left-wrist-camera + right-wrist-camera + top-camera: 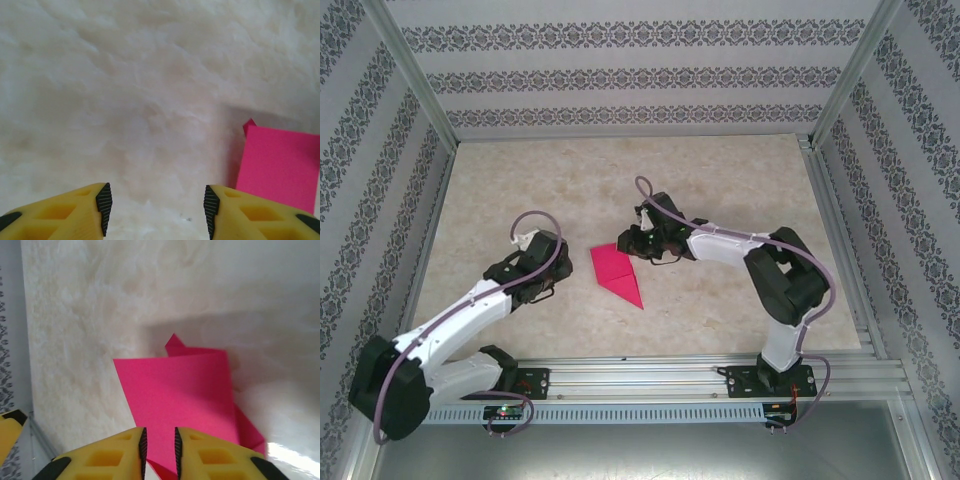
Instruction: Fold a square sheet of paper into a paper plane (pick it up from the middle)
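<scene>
At the near edge of the table [720, 180], a metal rail [650, 372] carries both arm bases, and each arm reaches inward toward the middle.

The left end effector [157, 200] hangs low over bare table with its yellow fingers [75, 210] spread well apart. Nothing lies between the black pads. Its wrist camera shows the pink paper just beyond the right-hand finger, which overlaps its lower edge in the view.

The right end effector [160, 442] has its fingers drawn nearly together, with only a thin slit between the pads. It sits at the near edge of the paper as its own camera sees it. Pink shows through the slit and under the tips, but nothing is visibly clamped. From this angle it is hard to say whether the tips touch the paper or hover just above it.

The square sheet of paper [617, 272] lies flat on the table between the two end effectors, closer to the right one. It is folded into a wedge, broad at the far end and tapering to a point toward the rail. A small pink tip pokes out past the broad end, and a second layer shows along one side.

Beyond the paper the pale marbled table is bare up to the patterned walls [620, 75].
</scene>
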